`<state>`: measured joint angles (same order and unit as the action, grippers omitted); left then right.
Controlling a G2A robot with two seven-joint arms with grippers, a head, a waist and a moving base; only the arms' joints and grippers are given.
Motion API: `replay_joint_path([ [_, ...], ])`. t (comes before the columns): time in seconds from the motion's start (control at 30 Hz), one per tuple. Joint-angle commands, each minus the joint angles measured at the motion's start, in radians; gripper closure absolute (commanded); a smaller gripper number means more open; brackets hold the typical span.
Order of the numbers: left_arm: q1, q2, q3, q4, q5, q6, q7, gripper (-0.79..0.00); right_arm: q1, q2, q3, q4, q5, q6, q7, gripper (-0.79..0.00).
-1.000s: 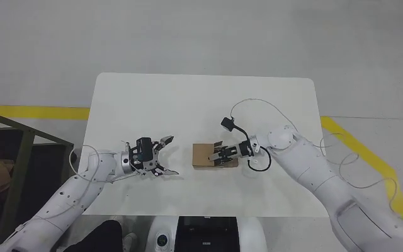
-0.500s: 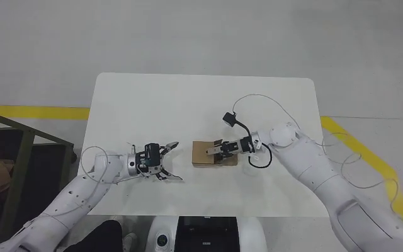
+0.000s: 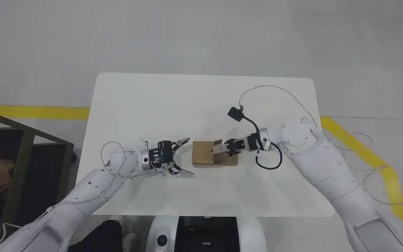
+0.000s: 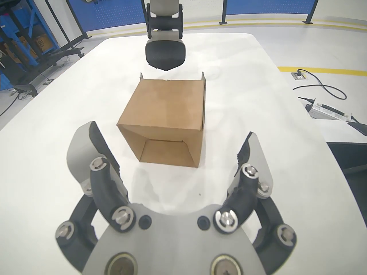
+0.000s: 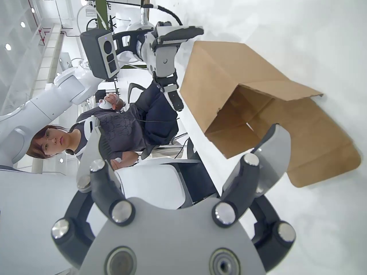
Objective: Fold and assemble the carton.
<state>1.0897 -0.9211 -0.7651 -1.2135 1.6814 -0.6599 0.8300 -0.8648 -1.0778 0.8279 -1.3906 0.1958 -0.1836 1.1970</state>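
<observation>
Carton (image 3: 206,154) of brown cardboard lies on its side near the middle of the white worktop (image 3: 201,94), about midway between left and right. It is opened into a square tube, with its left end closed by folded-in panels and one open mouth facing right. In the left wrist view the carton (image 4: 165,107) shows its closed end, the panels folded inward, and two small flaps stand up at its other end. In the right wrist view the carton (image 5: 229,87) has a long flap (image 5: 324,150) lying flat on the worktop at its right mouth.

Just left of the carton and clear of it, the left claw (image 3: 189,157) is low over the worktop, its fingers spread wide and aimed at the closed left end; the wrist view shows the left claw (image 4: 169,130) holding nothing.

On the right, the right claw (image 3: 220,150) is at the right mouth with its fingers apart. From its own camera the right claw (image 5: 183,138) has one finger in front of the flat flap; whether it touches the cardboard I cannot tell.

Farther back, a thin white cable (image 3: 277,93) loops over the worktop from the right arm. Beyond the far edge lies grey floor; a yellow line (image 3: 44,112) runs to the left and right of the worktop.
</observation>
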Motion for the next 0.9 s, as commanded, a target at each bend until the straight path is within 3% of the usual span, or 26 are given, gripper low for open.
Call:
replay_joint_path([
  [0.0, -0.023, -0.011, 0.015, 0.010, 0.008, 0.003, 0.001, -0.785, -0.025, 0.011, 0.024, -0.046, -0.011, 0.020, 0.006, -0.785],
  [0.43, -0.102, -0.067, 0.080, 0.086, -0.023, -0.036, -0.020, -0.785, -0.165, 0.055, 0.121, -0.205, -0.038, 0.069, 0.013, -0.785],
  [0.83, -0.115, -0.077, 0.082, 0.118, -0.002, -0.048, -0.003, -0.785, -0.216, 0.066, 0.139, -0.248, -0.033, 0.075, 0.012, -0.785],
  [0.87, -0.115, -0.077, 0.081, 0.119, -0.003, -0.050, -0.003, -0.711, -0.218, 0.066, 0.138, -0.249, -0.033, 0.076, 0.011, -0.785],
])
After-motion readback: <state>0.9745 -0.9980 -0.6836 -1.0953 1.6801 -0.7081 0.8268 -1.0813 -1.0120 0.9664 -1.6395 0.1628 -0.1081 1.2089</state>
